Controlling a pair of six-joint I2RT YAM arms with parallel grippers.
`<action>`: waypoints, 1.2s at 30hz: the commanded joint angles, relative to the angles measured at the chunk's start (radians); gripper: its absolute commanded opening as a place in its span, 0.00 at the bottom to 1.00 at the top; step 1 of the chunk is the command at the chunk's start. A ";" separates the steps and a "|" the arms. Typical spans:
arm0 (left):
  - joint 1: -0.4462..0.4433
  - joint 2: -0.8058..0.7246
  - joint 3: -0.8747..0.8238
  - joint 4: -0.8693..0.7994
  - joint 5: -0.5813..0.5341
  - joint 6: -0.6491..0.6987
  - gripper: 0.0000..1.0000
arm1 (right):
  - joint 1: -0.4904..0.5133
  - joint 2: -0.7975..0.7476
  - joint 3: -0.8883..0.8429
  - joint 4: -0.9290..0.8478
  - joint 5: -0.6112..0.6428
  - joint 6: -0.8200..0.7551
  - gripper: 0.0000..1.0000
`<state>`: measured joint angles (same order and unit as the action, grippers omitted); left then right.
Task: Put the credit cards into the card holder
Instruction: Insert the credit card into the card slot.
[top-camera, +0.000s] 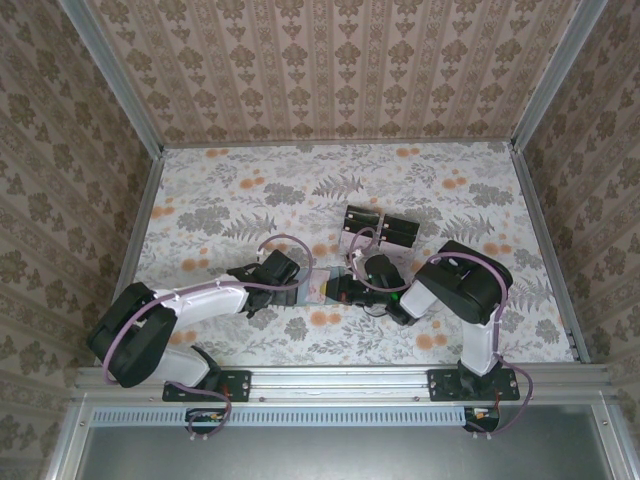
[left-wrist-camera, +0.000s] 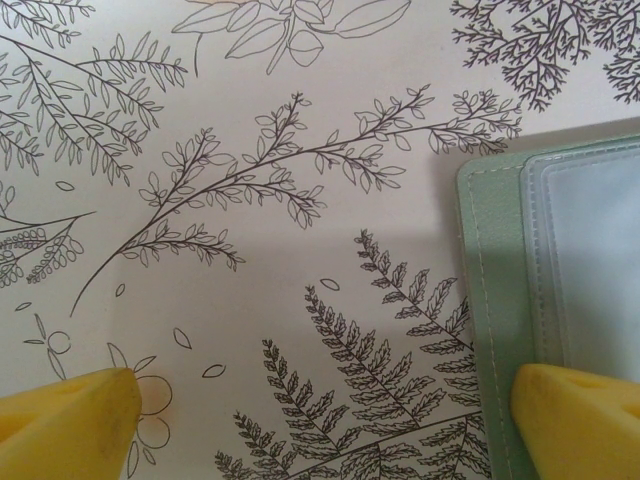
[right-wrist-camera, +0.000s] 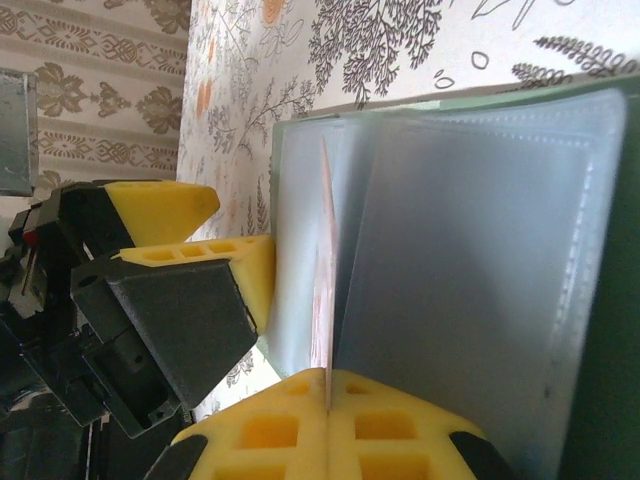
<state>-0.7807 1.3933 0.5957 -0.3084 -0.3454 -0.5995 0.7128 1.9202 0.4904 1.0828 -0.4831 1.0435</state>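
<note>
right gripper (right-wrist-camera: 328, 400): jaws clamped on one credit card (right-wrist-camera: 325, 250), pads meeting on its near edge. We see the card edge-on, a thin pale pink line running straight out from the fingertips. The card holder (right-wrist-camera: 480, 230) lies open directly ahead of this gripper, green cover outermost, clear sleeves (right-wrist-camera: 450, 300) fanned up. The card stands among those sleeves, with one on each side of it. We cannot tell whether it sits inside a pocket or just between two leaves.

left gripper (left-wrist-camera: 320, 430): jaws fully apart, nothing between them. Its yellow fingertips (left-wrist-camera: 70, 420) hover low over the floral table (left-wrist-camera: 250, 290). The holder's green corner sits under its right-hand fingertip; the other fingertip is over bare table, well clear of the holder. We cannot tell whether that fingertip touches the cover.

From the right wrist we see the left gripper's fingers just beside the sleeves' edge, off to this gripper's left.

Overhead, the two grippers face each other mid-table with the holder between them. A clear stand with black blocks (top-camera: 380, 228) sits beyond the right gripper, apart from it.
</note>
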 joint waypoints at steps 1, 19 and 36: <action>-0.006 0.033 -0.003 -0.041 -0.018 -0.013 1.00 | 0.010 0.029 0.014 0.004 -0.028 0.006 0.00; -0.010 0.037 0.004 -0.042 -0.020 -0.013 1.00 | 0.010 -0.041 -0.028 -0.094 0.038 0.024 0.00; -0.013 0.042 0.004 -0.038 -0.020 -0.013 1.00 | 0.007 -0.015 0.006 -0.182 -0.002 0.066 0.00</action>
<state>-0.7914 1.4017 0.5983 -0.3058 -0.3500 -0.6067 0.7174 1.8717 0.4839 0.9897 -0.4629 1.1019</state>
